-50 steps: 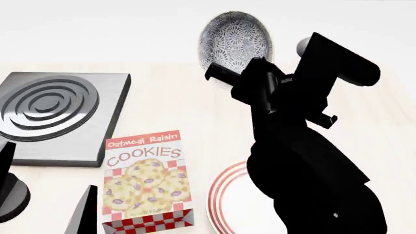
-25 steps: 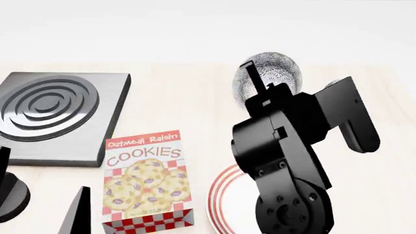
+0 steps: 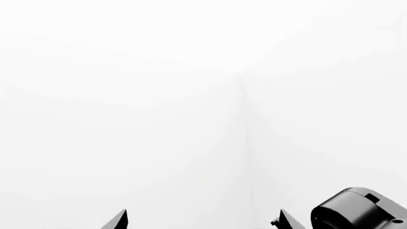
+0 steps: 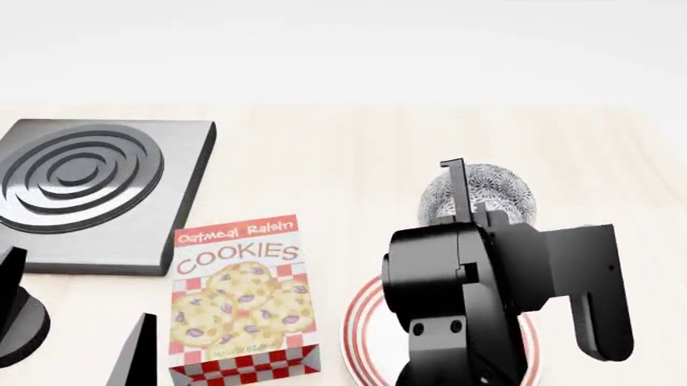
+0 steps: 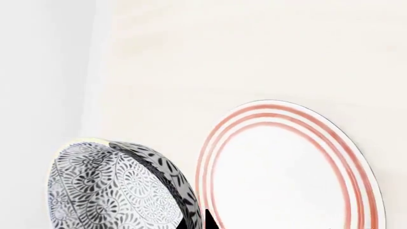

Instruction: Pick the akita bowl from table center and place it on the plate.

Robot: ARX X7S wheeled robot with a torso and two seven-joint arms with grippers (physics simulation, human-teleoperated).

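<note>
The akita bowl [image 4: 485, 193], dark outside with a grey-white floral pattern inside, hangs tilted on its side just beyond the plate [image 4: 363, 330]. My right gripper [image 4: 462, 201] is shut on its rim, one finger standing up across the bowl. In the right wrist view the bowl [image 5: 108, 191] sits beside the red-ringed white plate [image 5: 286, 167], with the right gripper [image 5: 201, 223] clamped on the bowl's dark wall. The arm hides most of the plate in the head view. My left gripper [image 4: 70, 322] stands open at the near left, and the left gripper [image 3: 202, 223] faces only white wall.
A cookies box [image 4: 241, 297] stands left of the plate. A grey stove burner block [image 4: 86, 181] lies at the far left. The light wooden table [image 4: 322, 153] runs back to a white wall. Part of the right arm [image 3: 356, 210] shows in the left wrist view.
The right arm has carried the bowl from the far middle of the table toward me and lower, to just beyond the plate. The left gripper has hardly moved.
</note>
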